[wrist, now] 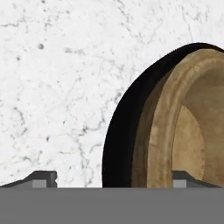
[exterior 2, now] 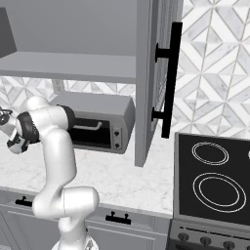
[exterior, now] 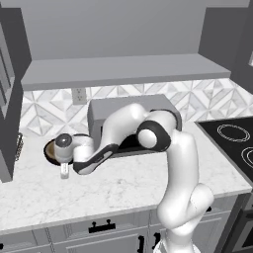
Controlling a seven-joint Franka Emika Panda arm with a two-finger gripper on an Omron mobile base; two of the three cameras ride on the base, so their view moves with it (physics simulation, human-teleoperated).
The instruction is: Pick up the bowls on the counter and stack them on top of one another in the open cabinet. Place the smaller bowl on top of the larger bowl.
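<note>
Left base view: the worktop [exterior: 123, 185], white marble, is seen across the lower half of the frame, with the open cabinet [exterior: 123, 71] as a grey shelf floor along the upper part.
Toaster oven [exterior: 118, 106]: seen at mid-frame against the tiled wall, partly covered by the arm.
Larger bowl [wrist: 120, 131]: glossy black, standing on the worktop at the left of the left base view; in the hand view it is seen at the right side.
Smaller bowl [wrist: 175, 122]: tan, seen inside the black one in the hand view, so the pair appears already nested on the worktop, not in the cabinet.
Pincer [wrist: 116, 178]: released, jaws spread wide; nothing is grasped. One tip is seen over bare marble at lower left, the other over the tan interior at lower right, so the near rims lie between them.
Step in hand: judged to be a grasp on the bowl rim.
Advice: the rim should be centred between the jaws before closing, and the lift kept level so the tan bowl is not tipped out.
Writing: no brand, label or readable text is seen.
</note>
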